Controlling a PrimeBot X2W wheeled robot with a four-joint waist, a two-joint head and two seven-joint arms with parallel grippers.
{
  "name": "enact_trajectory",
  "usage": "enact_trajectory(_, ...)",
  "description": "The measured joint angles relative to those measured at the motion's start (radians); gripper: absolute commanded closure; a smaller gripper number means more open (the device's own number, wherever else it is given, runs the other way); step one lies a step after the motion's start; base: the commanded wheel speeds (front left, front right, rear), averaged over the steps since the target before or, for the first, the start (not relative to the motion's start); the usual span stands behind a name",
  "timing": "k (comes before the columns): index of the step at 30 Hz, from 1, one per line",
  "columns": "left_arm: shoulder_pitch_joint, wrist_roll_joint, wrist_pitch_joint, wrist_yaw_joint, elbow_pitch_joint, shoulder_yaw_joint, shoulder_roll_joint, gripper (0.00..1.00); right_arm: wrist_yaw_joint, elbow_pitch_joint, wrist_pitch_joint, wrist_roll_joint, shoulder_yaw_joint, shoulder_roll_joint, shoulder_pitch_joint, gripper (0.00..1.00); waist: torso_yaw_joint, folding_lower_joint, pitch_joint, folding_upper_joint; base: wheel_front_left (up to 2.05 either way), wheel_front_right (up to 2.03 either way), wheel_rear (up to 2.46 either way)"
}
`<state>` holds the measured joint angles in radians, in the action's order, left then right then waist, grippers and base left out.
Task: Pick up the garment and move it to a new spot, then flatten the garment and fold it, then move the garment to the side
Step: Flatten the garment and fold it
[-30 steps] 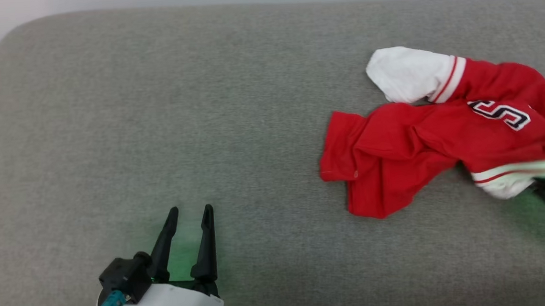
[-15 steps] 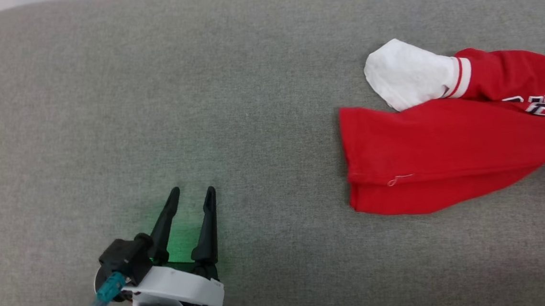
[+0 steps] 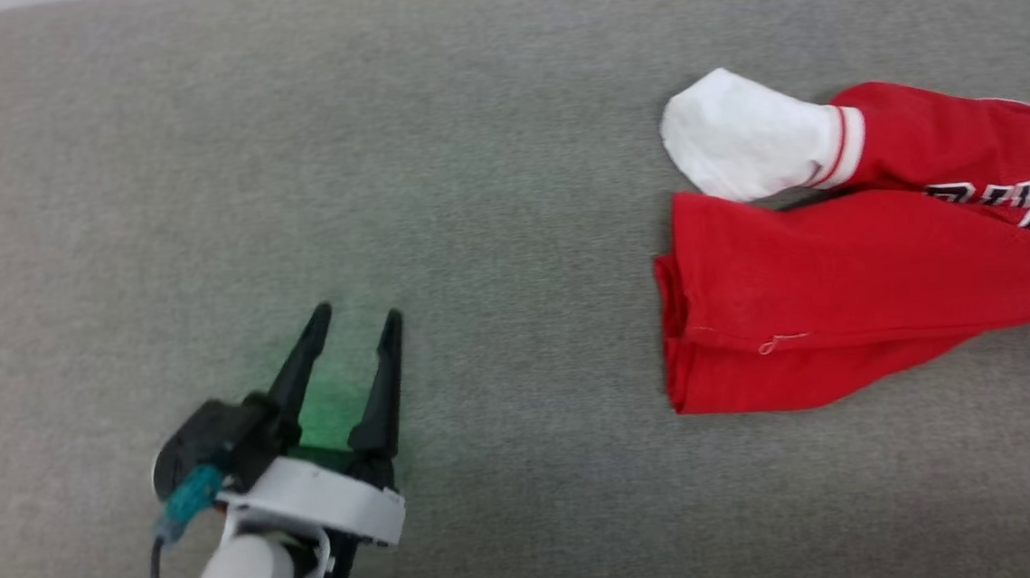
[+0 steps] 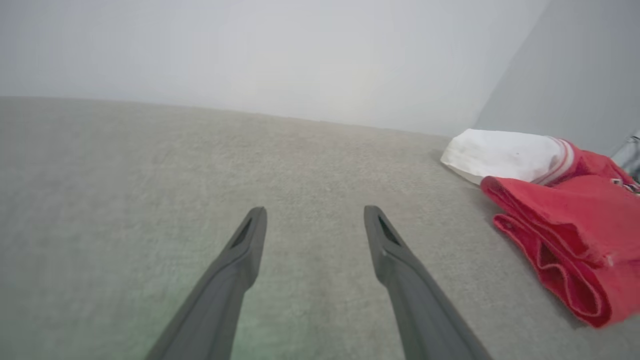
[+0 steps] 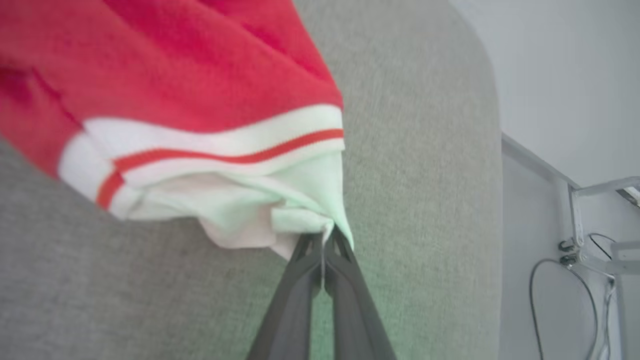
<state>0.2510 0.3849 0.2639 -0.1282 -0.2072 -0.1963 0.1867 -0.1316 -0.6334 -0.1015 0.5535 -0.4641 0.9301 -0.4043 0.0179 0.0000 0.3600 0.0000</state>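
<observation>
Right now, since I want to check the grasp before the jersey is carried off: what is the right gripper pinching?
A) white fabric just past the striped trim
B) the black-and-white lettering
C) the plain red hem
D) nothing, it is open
A: in the right wrist view the right gripper is shut on a bunched white edge of the jersey, just beyond the red-and-white striped trim.

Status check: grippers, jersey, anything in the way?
Right gripper shut on jersey, at white edge. Left gripper open, off the cloth. Nothing blocking on grey cushion.
</observation>
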Motion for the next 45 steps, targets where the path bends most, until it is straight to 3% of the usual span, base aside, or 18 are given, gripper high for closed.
enact_trajectory(4, 0.085, 0.002, 0.000, 0.000, -0.016, -0.100, 0.081, 0.00, 0.000, -0.073, -0.099, -0.005, 0.089, -0.083, -0.013, 0.00, -0.035, 0.0000, -0.010, 0.0000, 0.00, 0.00, 0.00)
enact_trajectory(8, 0.224, 0.020, -0.001, -0.001, -0.063, -0.233, 0.183, 0.00, 0.000, -0.039, -0.155, -0.017, 0.184, -0.172, 0.021, 0.00, -0.074, 0.0000, -0.024, 0.0000, 0.00, 0.00, 0.00)
enact_trajectory(11, 0.342, 0.075, -0.062, -0.001, -0.089, -0.327, 0.237, 0.00, 0.000, 0.081, -0.160, -0.026, 0.316, -0.263, 0.063, 0.00, -0.111, 0.0000, -0.032, 0.0000, 0.00, 0.00, 0.00)
enact_trajectory(15, 0.492, 0.211, -0.220, -0.001, -0.128, -0.443, 0.291, 0.00, 0.000, 0.286, -0.161, -0.056, 0.429, -0.414, 0.152, 0.00, -0.172, 0.0000, -0.033, 0.0000, 0.00, 0.00, 0.00)
enact_trajectory(21, 0.686, 0.539, -0.611, -0.002, -0.273, -0.510, 0.297, 0.00, 0.000, 0.481, -0.162, -0.080, 0.452, -0.558, 0.211, 0.00, -0.271, 0.0000, -0.019, 0.0000, 0.00, 0.00, 0.00)
enact_trajectory(29, 0.877, 0.689, -0.946, 0.003, -0.514, -0.505, 0.266, 0.00, 0.000, 0.553, -0.162, -0.105, 0.407, -0.632, 0.231, 0.00, -0.394, 0.0000, 0.010, 0.0000, 0.00, 0.00, 0.00)
enact_trajectory(33, 0.949, 0.675, -1.005, 0.006, -0.586, -0.529, 0.251, 0.00, 0.000, 0.557, -0.162, -0.130, 0.382, -0.652, 0.228, 0.00, -0.442, 0.0000, 0.031, 0.0000, 0.00, 0.00, 0.00)
enact_trajectory(41, 1.017, 0.609, -1.011, 0.004, -0.693, -0.601, 0.219, 0.00, 0.000, 0.560, -0.162, -0.177, 0.308, -0.681, 0.197, 0.00, -0.494, 0.0000, 0.089, 0.0000, 0.00, 0.00, 0.00)
enact_trajectory(42, 1.023, 0.609, -1.002, 0.001, -0.700, -0.605, 0.215, 0.51, 0.000, 0.564, -0.162, -0.177, 0.304, -0.690, 0.191, 0.00, -0.497, 0.0000, 0.095, 0.0000, 0.00, 0.00, 0.00)
enact_trajectory(43, 1.029, 0.608, -0.994, 0.001, -0.703, -0.611, 0.214, 0.81, 0.000, 0.567, -0.162, -0.178, 0.301, -0.696, 0.186, 0.00, -0.499, 0.0000, 0.100, 0.0000, 0.00, 0.00, 0.00)
enact_trajectory(44, 1.032, 0.611, -0.989, 0.001, -0.709, -0.611, 0.211, 1.00, 0.000, 0.569, -0.162, -0.182, 0.299, -0.697, 0.184, 0.00, -0.501, 0.0000, 0.105, 0.0000, 0.00, 0.00, 0.00)
enact_trajectory(45, 1.033, 0.617, -0.985, 0.001, -0.712, -0.611, 0.209, 1.00, 0.000, 0.570, -0.162, -0.185, 0.298, -0.697, 0.182, 0.00, -0.501, -0.0001, 0.109, 0.0000, 0.00, 0.00, 0.00)
